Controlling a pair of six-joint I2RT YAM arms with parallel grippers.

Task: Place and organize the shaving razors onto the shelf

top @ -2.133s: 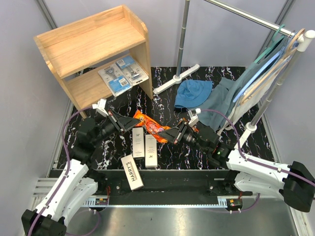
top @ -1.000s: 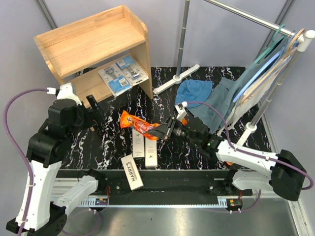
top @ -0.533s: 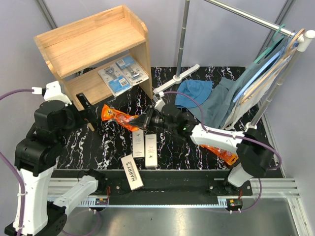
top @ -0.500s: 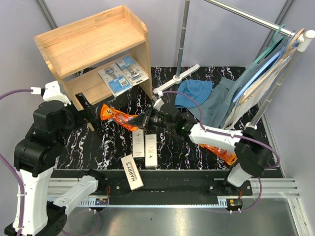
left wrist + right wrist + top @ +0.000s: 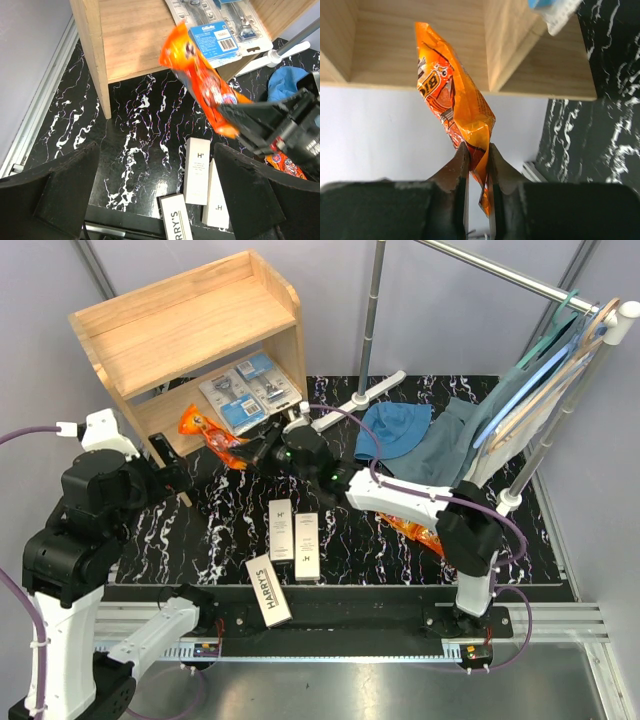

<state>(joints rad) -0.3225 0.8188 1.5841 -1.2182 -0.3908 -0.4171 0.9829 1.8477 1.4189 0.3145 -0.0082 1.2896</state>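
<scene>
At the shelf's (image 5: 180, 330) open front, the right gripper (image 5: 256, 447) reaches across from the right side, pinching an orange pack (image 5: 205, 430) by one end. Wrist view shows the jaws narrow, clamped on the pack's (image 5: 452, 100) crimped edge, right gripper (image 5: 476, 150) just below it. The pack is off the table (image 5: 230, 530), tilted, with its free end over the front edge of the lower level, just left of the blue blister packs (image 5: 248, 390). Can't tell if it touches the wood.

The left gripper (image 5: 170, 462) is raised beside the shelf's left front leg, jaws wide, holding nothing. Its camera looks down past the left gripper (image 5: 157, 170) at the orange pack (image 5: 200, 85) and the blister packs (image 5: 220, 35) behind it.

The blister packs lie flat on the lower level, right half, overlapping.

Three white boxes are on the table near the arm bases: two side by side (image 5: 281, 529) (image 5: 307, 546), and one marked HARRY'S (image 5: 268, 590) at the front edge.

A second orange pack (image 5: 412, 530) lies on the table, partly under the right arm.

A blue cloth (image 5: 392, 430) lies by the rack's foot.
</scene>
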